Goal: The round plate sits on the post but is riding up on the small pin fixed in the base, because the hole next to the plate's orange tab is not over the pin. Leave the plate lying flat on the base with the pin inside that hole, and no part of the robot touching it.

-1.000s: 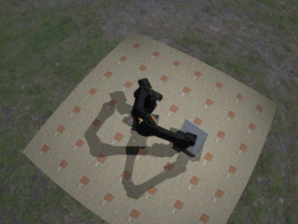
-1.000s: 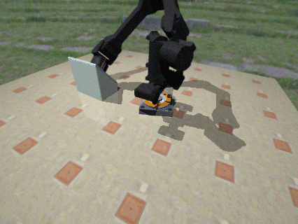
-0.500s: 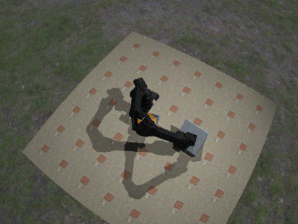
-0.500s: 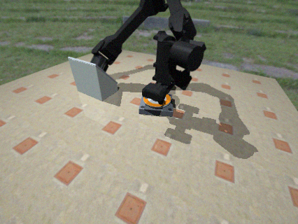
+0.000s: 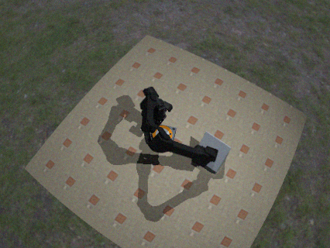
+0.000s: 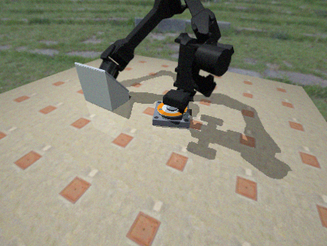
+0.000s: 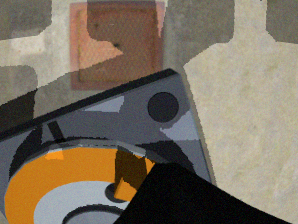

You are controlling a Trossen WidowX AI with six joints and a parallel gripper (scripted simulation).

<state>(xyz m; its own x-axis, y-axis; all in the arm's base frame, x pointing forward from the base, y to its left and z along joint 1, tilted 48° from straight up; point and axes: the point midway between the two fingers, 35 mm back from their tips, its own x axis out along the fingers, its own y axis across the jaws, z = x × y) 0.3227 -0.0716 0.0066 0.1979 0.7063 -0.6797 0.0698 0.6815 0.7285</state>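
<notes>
The round plate, with an orange outer ring and pale inner ring, sits around the post on the dark grey square base. A dark hole shows in its pale ring in the wrist view, near my fingers. Dark shade lies under its rim; I cannot tell whether it is flat. The pin and the orange tab cannot be made out. My gripper is open and empty, low over the plate's rim; the wrist view does not settle whether it touches.
The arm rises from a grey wedge-shaped mount and arches above the base, hiding part of the plate in the top view. A round dark recess marks a base corner. The tan mat has orange squares and arm shadows.
</notes>
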